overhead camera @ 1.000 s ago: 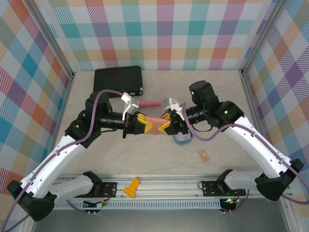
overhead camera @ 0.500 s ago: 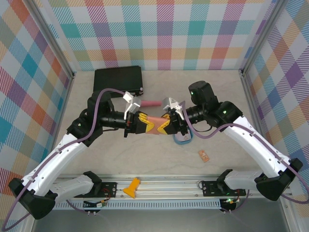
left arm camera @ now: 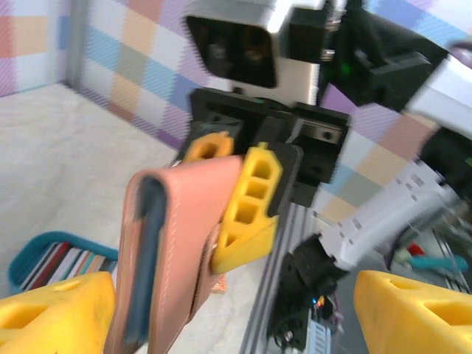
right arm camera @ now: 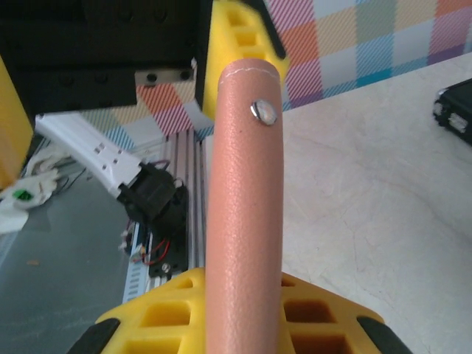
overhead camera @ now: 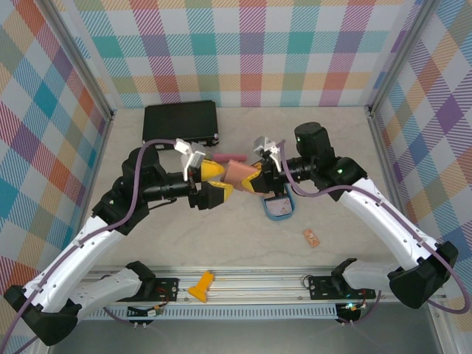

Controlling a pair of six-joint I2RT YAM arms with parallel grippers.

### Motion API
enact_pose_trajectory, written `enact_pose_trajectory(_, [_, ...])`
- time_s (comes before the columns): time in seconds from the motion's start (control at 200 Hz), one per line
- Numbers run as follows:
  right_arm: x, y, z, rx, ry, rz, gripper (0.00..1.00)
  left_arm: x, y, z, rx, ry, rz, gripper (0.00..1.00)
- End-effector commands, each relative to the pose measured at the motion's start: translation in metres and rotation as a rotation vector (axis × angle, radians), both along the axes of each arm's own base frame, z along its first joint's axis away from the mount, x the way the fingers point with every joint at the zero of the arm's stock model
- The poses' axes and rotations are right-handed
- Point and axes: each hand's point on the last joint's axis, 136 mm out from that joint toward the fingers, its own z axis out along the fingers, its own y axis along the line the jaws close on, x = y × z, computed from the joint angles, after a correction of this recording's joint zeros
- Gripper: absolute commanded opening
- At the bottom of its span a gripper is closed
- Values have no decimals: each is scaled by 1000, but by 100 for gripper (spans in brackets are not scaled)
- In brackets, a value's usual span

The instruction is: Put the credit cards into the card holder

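Observation:
The pinkish-brown card holder (overhead camera: pixel 237 175) hangs above the table's middle, clamped edge-on between the yellow fingers of my right gripper (overhead camera: pixel 254 180). In the right wrist view the card holder (right arm camera: pixel 243 192) rises upright out of the shut right gripper (right arm camera: pixel 243 324). My left gripper (overhead camera: pixel 220 183) stands open just left of it, its fingers apart from the leather. From the left wrist the card holder (left arm camera: pixel 177 251) shows its grey-blue inner side, between the wide-spread fingers of the left gripper (left arm camera: pixel 232 317). The credit cards (overhead camera: pixel 280 209) lie in a blue tray; their edges (left arm camera: pixel 55 262) also show low at left.
The blue oval tray (overhead camera: pixel 268 214) sits on the table under the right gripper. A black case (overhead camera: pixel 181 122) lies at the back left, with a pink object (overhead camera: pixel 230 157) near it. A small orange tag (overhead camera: pixel 310 237) lies front right. A yellow piece (overhead camera: pixel 201 286) rests on the front rail.
My left gripper has opened, let go of the card holder and drawn back a little to the left. The right gripper keeps the holder and has moved it slightly.

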Motion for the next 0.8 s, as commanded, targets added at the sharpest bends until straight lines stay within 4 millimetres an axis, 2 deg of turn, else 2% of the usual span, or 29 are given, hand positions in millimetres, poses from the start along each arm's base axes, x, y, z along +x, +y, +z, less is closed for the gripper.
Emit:
enact_pose_trajectory(0.0, [10, 1, 22, 92, 57, -63, 0, 25, 11, -13, -1, 146, 173, 83])
enact_pose_trajectory(0.03, [8, 2, 24, 98, 70, -59, 1, 22, 8, -14, -12, 157, 149, 83])
enact_pose_trajectory(0.05, [8, 1, 25, 101, 79, -62, 1, 20, 5, -6, -47, 132, 125, 83])
enact_pose_trajectory(0.175, [4, 3, 31, 128, 122, -40, 2, 6, -3, 11, -194, 87, 23, 76])
enact_pose_trajectory(0.27, [-2, 4, 35, 147, 135, -11, 3, 8, -4, 11, -228, 96, 23, 71])
enact_pose_trajectory(0.36, [-8, 4, 40, 173, 145, 21, 4, 13, -6, 3, -204, 120, 35, 68])
enact_pose_trajectory(0.42, [-10, 4, 43, 185, 153, 31, 4, 20, -4, -3, -172, 132, 77, 73])
enact_pose_trajectory(0.505, [-12, 4, 46, 188, 164, 41, 4, 23, 2, -1, -169, 111, 112, 78])
enact_pose_trajectory(0.685, [-10, 4, 46, 187, 178, 31, 4, 25, 7, -2, -169, 123, 140, 82])
enact_pose_trajectory(0.74, [-9, 5, 46, 189, 184, 28, 4, 19, 3, 3, -201, 130, 91, 76])
enact_pose_trajectory(0.795, [-8, 6, 47, 195, 193, 31, 4, 13, -1, 11, -258, 143, 41, 62])
